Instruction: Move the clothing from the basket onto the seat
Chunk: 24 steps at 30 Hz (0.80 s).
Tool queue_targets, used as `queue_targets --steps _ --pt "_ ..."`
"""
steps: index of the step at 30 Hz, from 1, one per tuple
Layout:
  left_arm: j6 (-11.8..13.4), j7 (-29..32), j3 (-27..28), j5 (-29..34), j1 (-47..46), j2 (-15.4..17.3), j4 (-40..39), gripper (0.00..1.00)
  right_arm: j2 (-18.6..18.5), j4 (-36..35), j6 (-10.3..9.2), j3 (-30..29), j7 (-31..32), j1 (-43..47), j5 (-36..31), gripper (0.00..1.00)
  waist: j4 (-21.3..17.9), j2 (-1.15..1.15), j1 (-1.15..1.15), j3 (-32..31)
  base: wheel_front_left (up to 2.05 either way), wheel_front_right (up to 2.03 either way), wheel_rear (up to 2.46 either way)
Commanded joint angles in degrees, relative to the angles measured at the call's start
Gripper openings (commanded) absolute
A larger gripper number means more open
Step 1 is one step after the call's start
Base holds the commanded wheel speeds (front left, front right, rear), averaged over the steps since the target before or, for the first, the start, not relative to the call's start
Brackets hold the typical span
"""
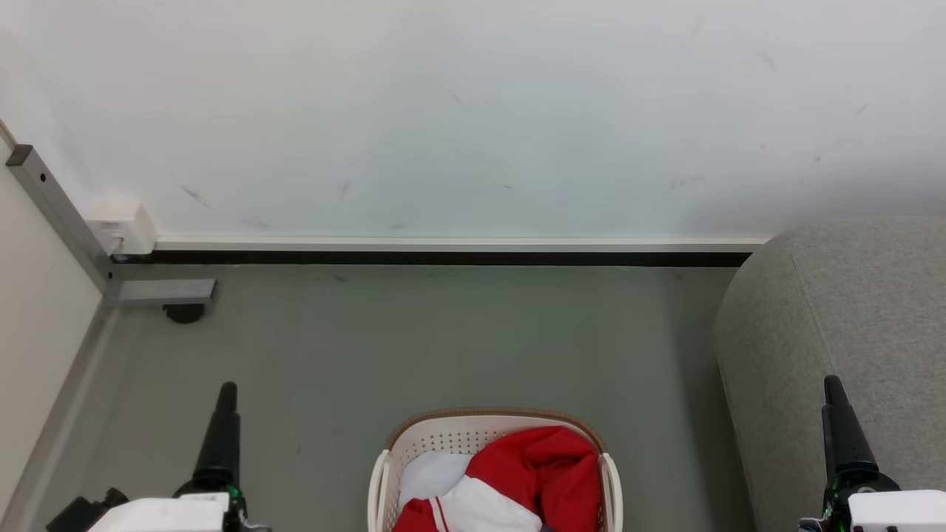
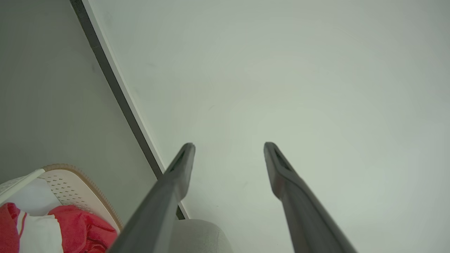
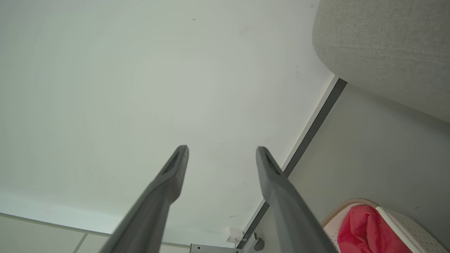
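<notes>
A: Where is the clothing (image 1: pixel 536 465)?

B: It's heaped inside the basket (image 1: pixel 443 437). The red folds are piled toward the basket's right wall, with white panels and a striped edge at its near side. A plain pale piece (image 1: pixel 436 473) lies in the basket's left part, touching the red. I can't tell whether it belongs to the garments.

A: And around the basket?

B: The basket stands on the grey floor (image 1: pixel 443 340). The seat (image 1: pixel 850 318) is to its right, with a strip of floor between them. The wall (image 1: pixel 473 111) is beyond it.

A: What about the jaws?

B: Both sets are spread wide with nothing between them. The left jaws are out to the basket's left and the right jaws to its right, in front of the seat's side. Both are well apart from the basket, and the fingers (image 2: pixel 175 182) point at the wall beyond it.

A: So nothing is lifted yet. How would you go in?

B: I'd say the reach is the step in hand. I'd bring the right jaws over the basket, tip them down and sink them into the high red fold by its right wall. They should close on a thick bunch, not a single layer.

A: What are the risks?

B: Cloth is limp, so a trailing sleeve could catch the basket's rim and drag it. I'd lift straight up until everything hangs clear of the basket, and only then swing right to the seat. I'd also stay off the pale piece.
</notes>
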Motion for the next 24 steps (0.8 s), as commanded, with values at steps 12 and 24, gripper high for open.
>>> queue_targets --steps 12,24 --pt "-0.3 -3.2 -1.7 19.1 -1.0 0.6 -3.7 1.00 -0.6 -3.4 -0.04 1.4 -3.2 -1.5 -15.4 1.00 -0.1 0.00 0.00 0.0 0.00 0.00 0.00" --pt "-0.1 -5.2 -2.9 33.5 -0.4 0.7 -4.2 1.00 -0.7 -3.3 -0.05 2.2 -5.3 -1.7 -30.0 1.00 -0.2 0.00 0.00 0.0 0.00 0.00 0.00"
